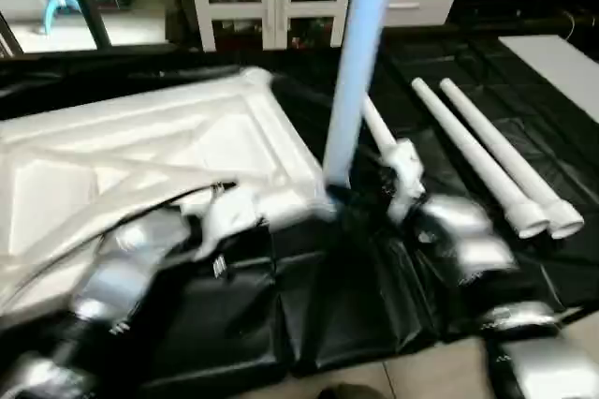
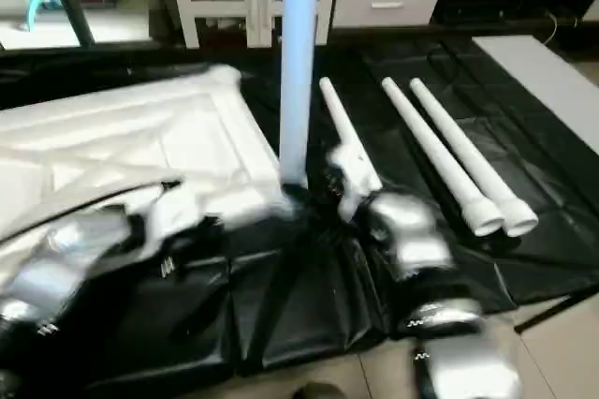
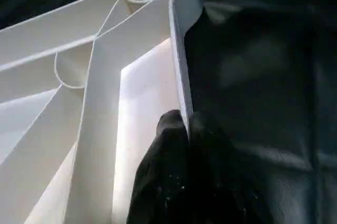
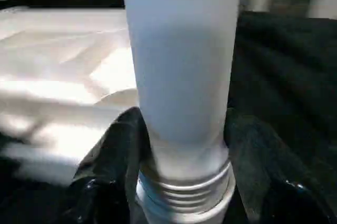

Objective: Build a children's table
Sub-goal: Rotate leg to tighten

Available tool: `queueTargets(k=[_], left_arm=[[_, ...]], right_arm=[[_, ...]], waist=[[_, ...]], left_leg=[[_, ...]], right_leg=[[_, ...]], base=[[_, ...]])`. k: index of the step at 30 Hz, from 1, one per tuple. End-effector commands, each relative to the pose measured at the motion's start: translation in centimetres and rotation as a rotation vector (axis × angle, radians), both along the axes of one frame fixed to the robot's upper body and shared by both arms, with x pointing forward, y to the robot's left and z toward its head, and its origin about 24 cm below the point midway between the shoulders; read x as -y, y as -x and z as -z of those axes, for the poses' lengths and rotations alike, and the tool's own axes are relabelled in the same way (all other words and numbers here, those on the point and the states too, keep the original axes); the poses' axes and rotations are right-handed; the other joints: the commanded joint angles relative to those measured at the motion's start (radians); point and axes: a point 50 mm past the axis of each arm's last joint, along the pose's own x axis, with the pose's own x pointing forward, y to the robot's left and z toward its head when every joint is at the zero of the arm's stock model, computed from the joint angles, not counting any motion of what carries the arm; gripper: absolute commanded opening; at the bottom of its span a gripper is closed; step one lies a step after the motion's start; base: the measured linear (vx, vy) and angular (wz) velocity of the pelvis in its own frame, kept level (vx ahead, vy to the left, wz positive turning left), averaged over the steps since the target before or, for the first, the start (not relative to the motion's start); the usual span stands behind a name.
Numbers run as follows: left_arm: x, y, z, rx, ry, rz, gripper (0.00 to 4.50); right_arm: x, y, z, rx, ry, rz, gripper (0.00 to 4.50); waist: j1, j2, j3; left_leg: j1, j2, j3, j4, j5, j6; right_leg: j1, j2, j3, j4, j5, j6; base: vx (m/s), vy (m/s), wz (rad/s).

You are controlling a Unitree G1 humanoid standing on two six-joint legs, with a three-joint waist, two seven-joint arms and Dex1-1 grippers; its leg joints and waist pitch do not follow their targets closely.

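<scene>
The white table top point(image 1: 159, 151) lay underside up on black sheeting point(image 1: 374, 277). The left gripper point(image 3: 184, 124) pinched its rim; the right gripper point(image 4: 181, 145) clasped an upright leg point(image 1: 360, 62) at its near corner.

The tabletop point(image 1: 159, 151) lies underside up on the sheet point(image 1: 374, 296). A leg point(image 1: 360, 52) stands upright at its near right corner; three legs point(image 1: 487, 160) lie right of it.

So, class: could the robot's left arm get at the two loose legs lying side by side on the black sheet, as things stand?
Probably not: the left gripper is pinched on the tabletop's rim, and the loose legs lie far across, beyond the upright leg and the right gripper.
</scene>
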Motion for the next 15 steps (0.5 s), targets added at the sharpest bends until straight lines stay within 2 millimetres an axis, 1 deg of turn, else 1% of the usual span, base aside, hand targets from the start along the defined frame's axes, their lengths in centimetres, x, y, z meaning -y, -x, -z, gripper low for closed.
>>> queueTargets(k=[1, 2, 3, 4, 5, 6, 7, 8, 9, 10, 12, 13, 14, 15], left_arm=[[3.8, 1.8, 2.1, -0.103, -0.013, 0.141, 0.0], [4.3, 1.6, 2.1, -0.106, -0.01, 0.122, 0.0], [4.8, 1.4, 2.0, -0.111, -0.008, 0.094, 0.0], [5.4, 1.0, 1.9, -0.109, -0.002, 0.05, 0.0], [6.5, 0.4, 1.6, -0.109, 0.017, 0.001, 0.0], [7.1, 0.2, 1.3, -0.109, 0.027, -0.02, 0.0], [7.1, 0.2, 1.3, -0.109, 0.027, -0.02, 0.0], [7.4, 0.2, 1.2, -0.102, 0.031, -0.018, 0.0], [7.2, 0.3, 1.1, -0.091, 0.028, -0.004, 0.0], [7.2, 0.3, 1.1, -0.09, 0.028, -0.003, 0.0], [6.4, 0.6, 1.3, -0.079, 0.023, 0.013, 0.0], [5.9, 0.8, 1.4, -0.074, 0.024, 0.027, 0.0], [5.2, 1.1, 1.5, -0.072, 0.026, 0.048, 0.0], [4.6, 1.4, 1.6, -0.078, 0.025, 0.064, 0.0]], right_arm=[[-0.2, 0.9, 3.5, -0.195, 0.05, 0.124, 2.05], [-0.6, 1.0, 3.9, -0.223, 0.031, 0.168, 2.04], [-1.1, 0.9, 4.2, -0.256, 0.01, 0.219, 2.04], [-1.6, 0.9, 4.5, -0.285, -0.012, 0.273, 2.04], [-2.8, 1.0, 4.8, -0.311, -0.031, 0.325, 2.04], [-3.6, 1.1, 4.8, -0.316, -0.034, 0.347, 2.04], [-3.6, 1.1, 4.8, -0.316, -0.034, 0.347, 2.04], [-4.3, 1.0, 4.5, -0.3, -0.06, 0.332, 2.04], [-4.8, 0.8, 3.7, -0.267, -0.106, 0.302, 2.04], [-4.8, 0.7, 3.6, -0.264, -0.109, 0.3, 2.04], [-4.4, 0.3, 2.4, -0.194, -0.144, 0.25, 2.04], [-3.8, 0.1, 1.7, -0.156, -0.169, 0.214, 2.04], [-2.9, -0.1, 0.9, -0.105, -0.18, 0.162, 2.39], [-2.2, -0.2, 0.3, -0.064, -0.175, 0.116, 2.74]], waist=[[0.004, 0.011, -0.036], [0.004, 0.011, -0.035], [0.004, 0.01, -0.036], [0.002, 0.01, -0.034], [0.0, 0.015, -0.038], [-0.001, 0.014, -0.037], [-0.001, 0.014, -0.037], [0.0, 0.007, -0.039], [0.001, 0.01, -0.037], [0.001, 0.007, -0.042], [0.0, 0.006, -0.045], [-0.001, 0.006, -0.046], [-0.001, 0.002, -0.048], [0.001, 0.002, -0.05]], left_leg=[[0.005, 0.042, -0.02, -0.083, -0.264, 0.018], [0.007, 0.042, -0.019, -0.084, -0.276, 0.013], [0.005, 0.04, -0.021, -0.084, -0.29, 0.013], [0.007, 0.042, -0.02, -0.086, -0.299, 0.01], [0.015, 0.042, -0.02, -0.086, -0.308, -0.005], [0.017, 0.04, -0.022, -0.085, -0.324, -0.015], [0.017, 0.04, -0.022, -0.085, -0.324, -0.015], [0.013, 0.038, -0.024, -0.086, -0.336, -0.013], [0.011, 0.038, -0.025, -0.088, -0.345, -0.008], [0.009, 0.04, -0.026, -0.089, -0.339, -0.003], [0.005, 0.041, -0.026, -0.091, -0.329, 0.003], [0.004, 0.043, -0.026, -0.091, -0.316, 0.009], [0.002, 0.042, -0.025, -0.09, -0.31, 0.015], [-0.003, 0.044, -0.026, -0.089, -0.291, 0.03]], right_leg=[[0.03, -0.071, 0.052, -0.098, -0.295, -0.229], [0.027, -0.07, 0.052, -0.1, -0.293, -0.229], [0.029, -0.07, 0.051, -0.101, -0.296, -0.224], [0.027, -0.07, 0.051, -0.101, -0.301, -0.222], [0.024, -0.07, 0.051, -0.102, -0.309, -0.222], [0.021, -0.07, 0.049, -0.107, -0.331, -0.214], [0.021, -0.07, 0.049, -0.107, -0.331, -0.214], [0.025, -0.07, 0.048, -0.109, -0.343, -0.2], [0.025, -0.071, 0.048, -0.111, -0.342, -0.19], [0.027, -0.072, 0.049, -0.108, -0.321, -0.19], [0.031, -0.07, 0.047, -0.106, -0.286, -0.193], [0.033, -0.071, 0.047, -0.102, -0.253, -0.201], [0.035, -0.07, 0.047, -0.102, -0.239, -0.205], [0.043, -0.072, 0.048, -0.097, -0.206, -0.214]], base=[[0.0, 0.0, 0.0], [0.0, 0.0, 0.0], [0.0, 0.0, 0.0], [0.0, 0.0, 0.0], [0.0, 0.0, 0.0], [0.0, 0.0, 0.0], [0.0, 0.0, 0.0], [0.0, 0.0, 0.0], [0.0, 0.0, 0.0], [0.0, 0.0, 0.0], [0.0, 0.0, 0.0], [0.0, 0.0, 0.0], [0.0, 0.0, 0.0], [0.0, 0.0, 0.0]])
